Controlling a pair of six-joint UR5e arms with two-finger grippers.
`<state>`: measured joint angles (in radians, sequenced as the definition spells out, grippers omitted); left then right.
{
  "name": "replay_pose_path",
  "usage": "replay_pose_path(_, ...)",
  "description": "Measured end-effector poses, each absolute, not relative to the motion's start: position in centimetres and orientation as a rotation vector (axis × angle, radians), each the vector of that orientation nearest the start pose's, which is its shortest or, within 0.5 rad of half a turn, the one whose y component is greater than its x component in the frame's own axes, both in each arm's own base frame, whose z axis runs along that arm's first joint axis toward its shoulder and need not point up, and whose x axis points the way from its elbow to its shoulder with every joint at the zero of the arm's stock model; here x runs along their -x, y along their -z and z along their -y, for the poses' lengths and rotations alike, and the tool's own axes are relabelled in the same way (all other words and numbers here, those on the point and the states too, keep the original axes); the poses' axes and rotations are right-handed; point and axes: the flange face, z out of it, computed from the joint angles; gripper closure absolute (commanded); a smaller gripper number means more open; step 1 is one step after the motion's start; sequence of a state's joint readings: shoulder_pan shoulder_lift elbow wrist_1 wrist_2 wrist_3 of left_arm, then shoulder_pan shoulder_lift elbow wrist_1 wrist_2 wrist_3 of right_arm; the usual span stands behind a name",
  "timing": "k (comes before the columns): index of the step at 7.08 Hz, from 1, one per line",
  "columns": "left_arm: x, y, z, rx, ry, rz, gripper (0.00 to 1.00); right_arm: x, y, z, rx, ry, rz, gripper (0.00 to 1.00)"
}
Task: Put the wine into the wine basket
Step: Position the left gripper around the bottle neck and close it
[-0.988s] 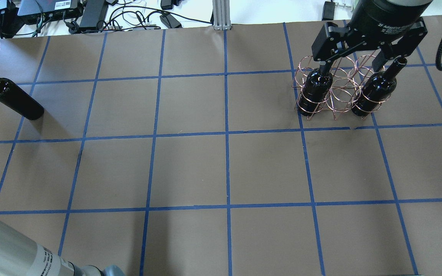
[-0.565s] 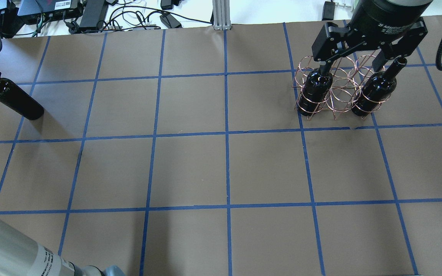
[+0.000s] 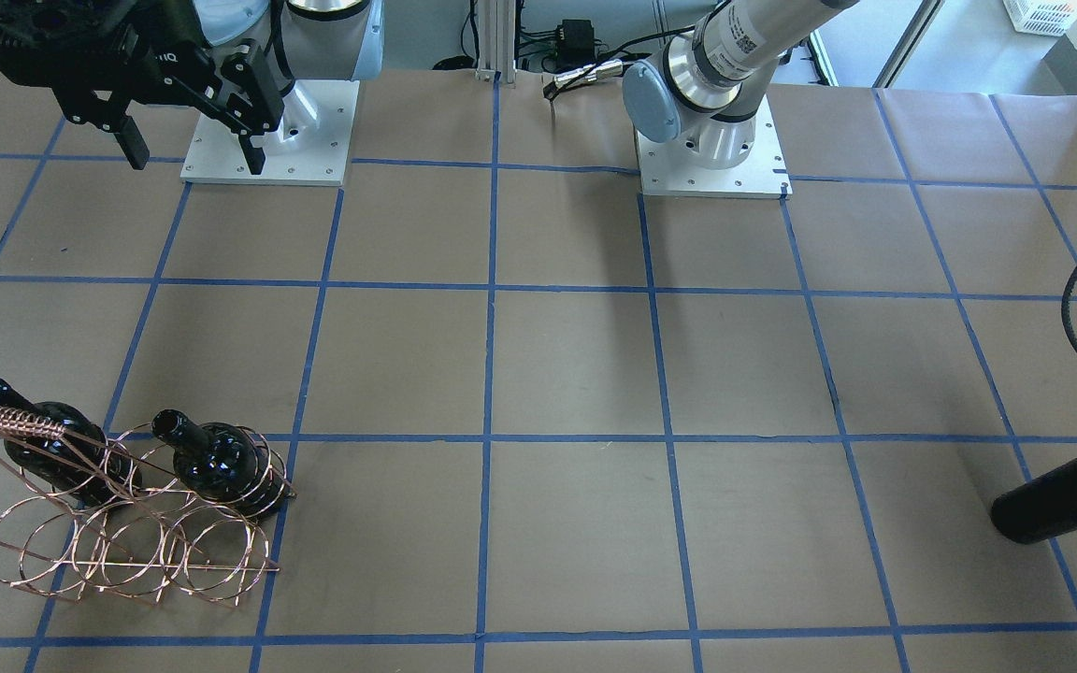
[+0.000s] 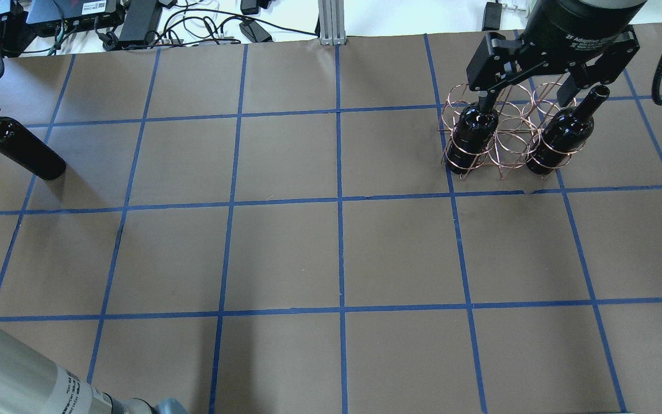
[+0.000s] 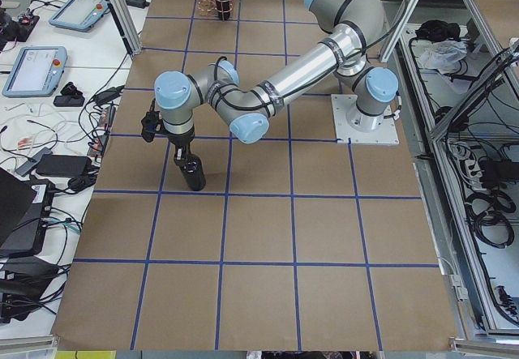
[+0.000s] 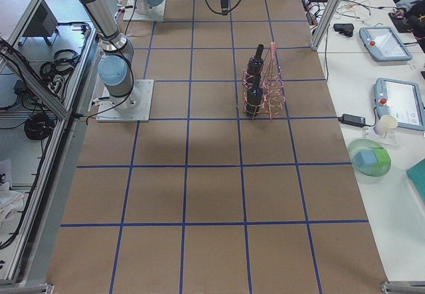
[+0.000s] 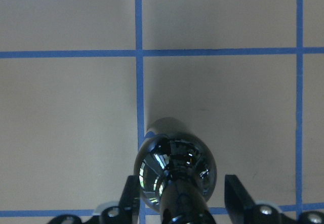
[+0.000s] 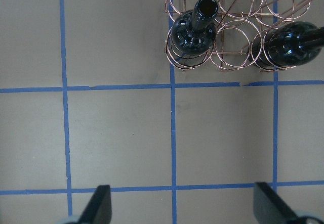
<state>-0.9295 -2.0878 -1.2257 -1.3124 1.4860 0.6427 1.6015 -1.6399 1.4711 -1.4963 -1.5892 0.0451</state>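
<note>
Black glass wine (image 7: 174, 161) stands at the surface's left edge, left hand (image 7: 182, 196) spread around its neck. Centre, clamp firmly, lift upright toward the wine basket (image 4: 508, 146).

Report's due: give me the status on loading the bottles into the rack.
Done: two bottles sit in the outer slots of the rack; the right gripper hangs open. In hand: the left gripper straddles the third bottle at its neck, fingers not touching. Left: grip it, carry it over, fill the middle slot.
</note>
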Motion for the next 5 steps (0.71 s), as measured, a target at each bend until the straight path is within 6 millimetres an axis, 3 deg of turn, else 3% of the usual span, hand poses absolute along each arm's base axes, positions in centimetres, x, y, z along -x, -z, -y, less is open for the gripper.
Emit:
replay_pose_path(2,-30.85,-37.35,65.09,-0.011,0.204,-3.149,0.47,-14.57,-56.23,46.14,-0.023,0.145,-3.153,0.0)
replay_pose_path(4,-30.72,-37.25,65.19,-0.013,0.22,-3.162,0.92,-14.57,-56.23,46.14,-0.023,0.145,-3.153,0.0)
replay_pose_path(5,-30.65,-37.25,65.2,-0.018,0.222,-3.164,1.0,-14.57,-56.22,46.14,-0.023,0.144,-3.153,0.0)
